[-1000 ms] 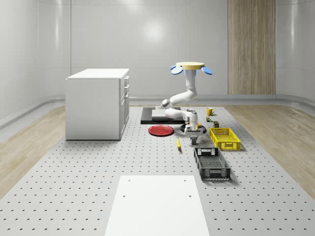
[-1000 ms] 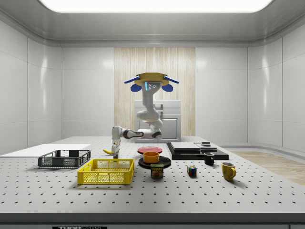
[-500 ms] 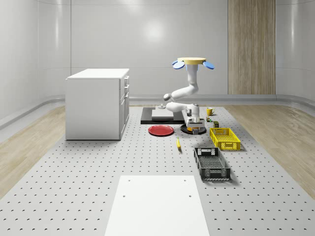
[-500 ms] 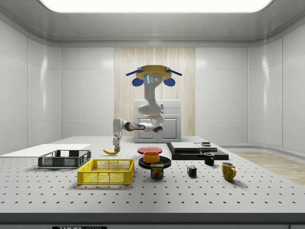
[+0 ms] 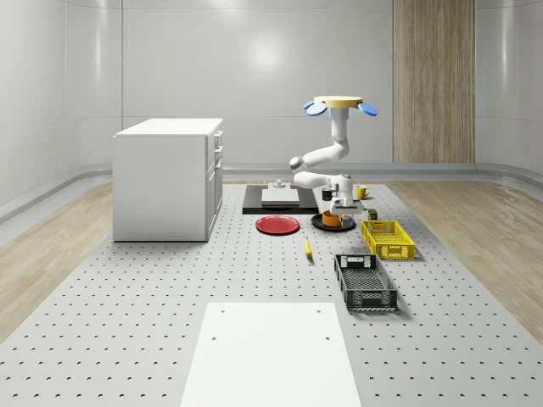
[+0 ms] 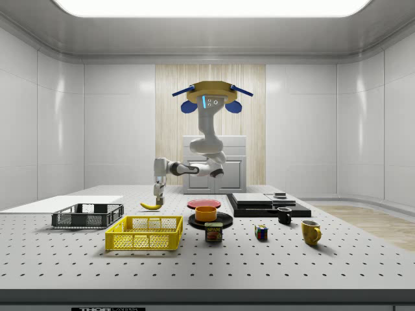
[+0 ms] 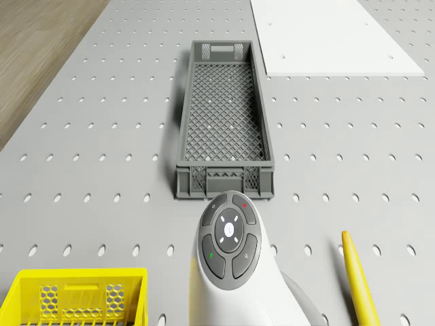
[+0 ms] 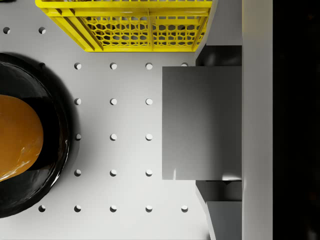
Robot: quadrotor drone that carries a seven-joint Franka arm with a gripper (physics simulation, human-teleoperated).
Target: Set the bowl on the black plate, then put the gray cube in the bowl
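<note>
An orange bowl (image 5: 331,219) (image 6: 206,212) (image 8: 15,137) sits on the black plate (image 5: 319,224) (image 6: 220,221) (image 8: 57,150). My gripper (image 8: 218,122) is shut on the gray cube (image 8: 202,122), with one finger on each of two opposite faces. It hangs a little above the table, just beside the plate and between it and the yellow basket (image 8: 130,25). In the whole-scene view the gripper (image 5: 339,205) is just right of the bowl. The drone (image 5: 340,104) (image 6: 209,97) hovers high over the far part of the table, above the plate area.
A red plate (image 5: 277,225), a banana (image 5: 307,248) (image 7: 360,285), a yellow basket (image 5: 388,239) and a black crate (image 5: 365,281) (image 7: 224,122) surround the spot. A white cabinet (image 5: 170,178) stands left. A can (image 6: 213,232), a colour cube (image 6: 260,232) and mugs (image 6: 310,231) lie near.
The drone has drifted toward the whole-scene view's right and back. The gripper has risen from low near the banana and now hangs beside the bowl and plate.
</note>
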